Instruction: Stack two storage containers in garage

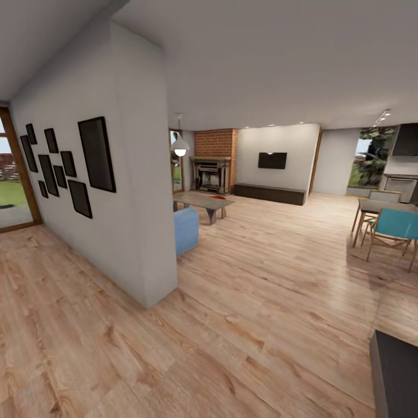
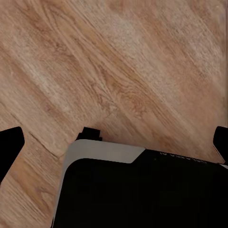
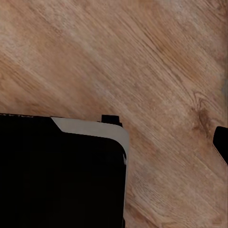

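Ahead, something red [image 1: 218, 197] lies on the living-room desk [image 1: 203, 201], perhaps a rigid, light container to grip by its rim; both grippers' finger state can't be told.

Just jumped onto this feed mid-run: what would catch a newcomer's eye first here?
A white partition wall hung with black frames juts in at the left. Beyond it, far across the light wood plank floor, stand the red brick fireplace and black wall TV. A teal chair sits at the right.
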Robot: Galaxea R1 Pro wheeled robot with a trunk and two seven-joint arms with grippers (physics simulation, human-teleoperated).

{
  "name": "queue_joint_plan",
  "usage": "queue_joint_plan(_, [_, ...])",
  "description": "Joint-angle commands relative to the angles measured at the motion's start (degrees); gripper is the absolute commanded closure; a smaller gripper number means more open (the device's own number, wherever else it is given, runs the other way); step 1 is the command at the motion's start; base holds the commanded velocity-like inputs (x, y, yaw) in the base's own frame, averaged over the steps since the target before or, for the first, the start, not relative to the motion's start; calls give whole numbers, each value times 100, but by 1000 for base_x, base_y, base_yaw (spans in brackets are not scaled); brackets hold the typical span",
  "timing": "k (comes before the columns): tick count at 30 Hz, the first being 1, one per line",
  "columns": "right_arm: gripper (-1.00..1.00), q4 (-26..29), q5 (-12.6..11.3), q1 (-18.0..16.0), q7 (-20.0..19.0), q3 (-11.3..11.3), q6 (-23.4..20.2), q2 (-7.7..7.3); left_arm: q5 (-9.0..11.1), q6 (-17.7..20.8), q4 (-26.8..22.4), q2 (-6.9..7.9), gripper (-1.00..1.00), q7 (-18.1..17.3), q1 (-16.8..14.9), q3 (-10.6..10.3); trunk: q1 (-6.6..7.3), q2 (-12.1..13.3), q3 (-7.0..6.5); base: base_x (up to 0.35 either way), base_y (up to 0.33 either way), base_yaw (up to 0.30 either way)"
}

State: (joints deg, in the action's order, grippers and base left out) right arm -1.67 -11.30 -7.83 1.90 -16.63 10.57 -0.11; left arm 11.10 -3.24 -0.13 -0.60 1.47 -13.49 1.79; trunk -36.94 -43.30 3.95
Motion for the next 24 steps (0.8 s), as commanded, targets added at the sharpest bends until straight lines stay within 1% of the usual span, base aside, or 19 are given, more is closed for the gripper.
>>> queue_joint_plan(1, [-100,-18,-53,-8,3,-48,33,2,23,-19,5,-2,-100,11,-5,15,-5,-7,9,323,0,-3])
queue_joint_plan(8, [-100,-18,-70,-8,3,-43,33,1,23,-17,5,-2,-100,11,-5,15,-5,-7,9,322,0,-1])
queue_joint_plan(11, [-100,-18,-72,-8,3,-47,33,7,23,-14,5,-2,-100,11,-5,15,-5,-7,9,322,0,-98])
queue_joint_plan(24, [-100,-18,-74,-8,3,-50,33,11,23,-14,5,-2,-100,11,-5,15,-5,-7,9,322,0,-267])
